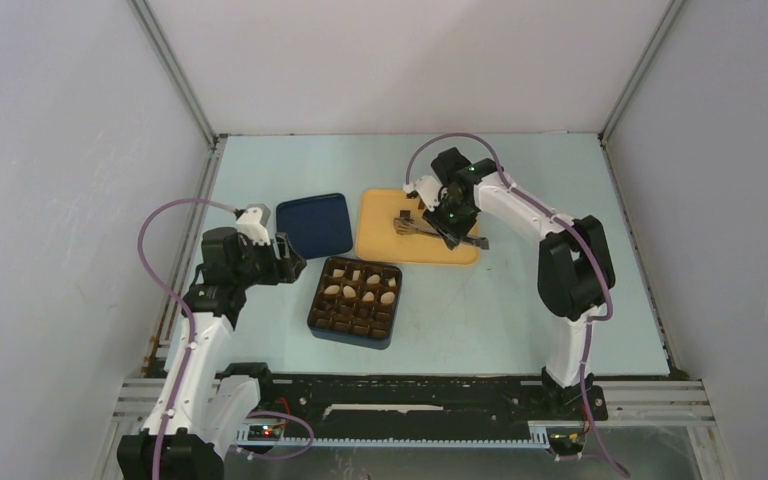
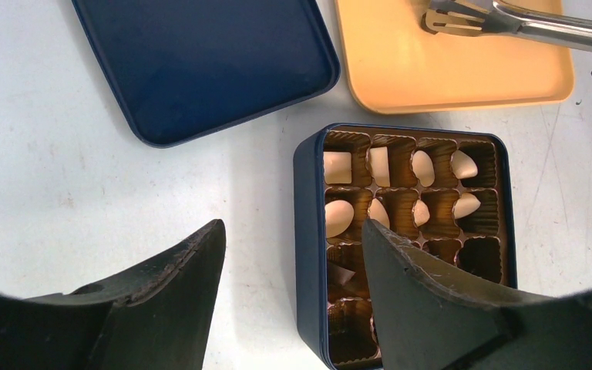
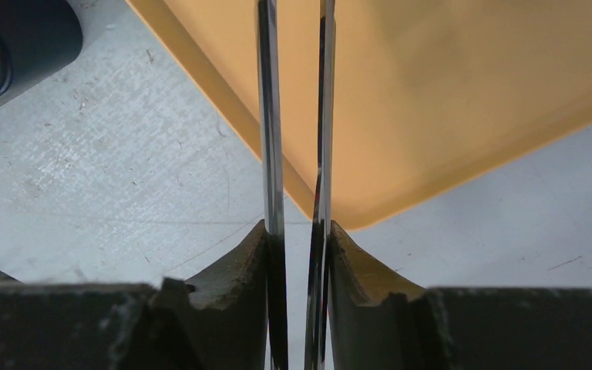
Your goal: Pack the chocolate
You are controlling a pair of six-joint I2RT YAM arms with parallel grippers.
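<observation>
Here, eight cream chocolates (image 2: 339,218) show in one box (image 2: 308,231).

Materials and finishes.
Polished metal tongs (image 2: 539,25); smooth matt orange plastic tray (image 2: 401,73); scuffed matt counter (image 2: 46,193); rough black jaws.

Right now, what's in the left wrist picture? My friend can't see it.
A dark blue box with a brown grid insert holds cream-white chocolates in its far rows, seen past the black fingers of the open left gripper. Behind lie a dark blue lid and an orange tray with metal tongs over it.
</observation>
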